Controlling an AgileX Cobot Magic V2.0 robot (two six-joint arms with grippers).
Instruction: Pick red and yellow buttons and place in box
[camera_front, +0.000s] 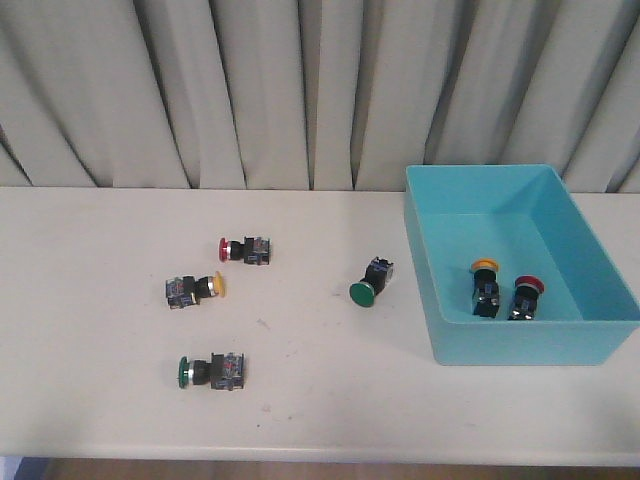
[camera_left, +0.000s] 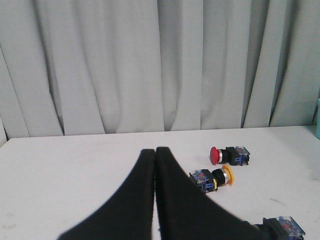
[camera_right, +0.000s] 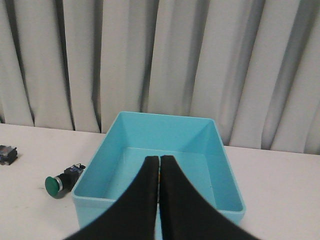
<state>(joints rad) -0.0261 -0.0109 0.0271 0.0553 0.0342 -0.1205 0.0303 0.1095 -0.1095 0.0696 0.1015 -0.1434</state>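
Observation:
On the table's left half a red button (camera_front: 245, 249) (camera_left: 228, 155) lies on its side, with a yellow button (camera_front: 195, 290) (camera_left: 214, 178) just in front of it. The turquoise box (camera_front: 440, 310) (camera_right: 165, 131) stands at the right and holds another yellow button (camera_front: 485, 285) and another red button (camera_front: 525, 297). Neither arm shows in the front view. My left gripper (camera_left: 155, 151) is shut and empty, short of the two loose buttons. My right gripper (camera_right: 159, 159) is shut and empty, in front of the box and hiding what lies inside it in that view.
Two green-capped buttons lie on the table: one (camera_front: 371, 283) (camera_right: 63, 180) just left of the box, the other (camera_front: 211, 370) near the front left. Grey curtains (camera_front: 300, 90) hang behind the table. The table's front edge (camera_front: 300, 455) runs close below.

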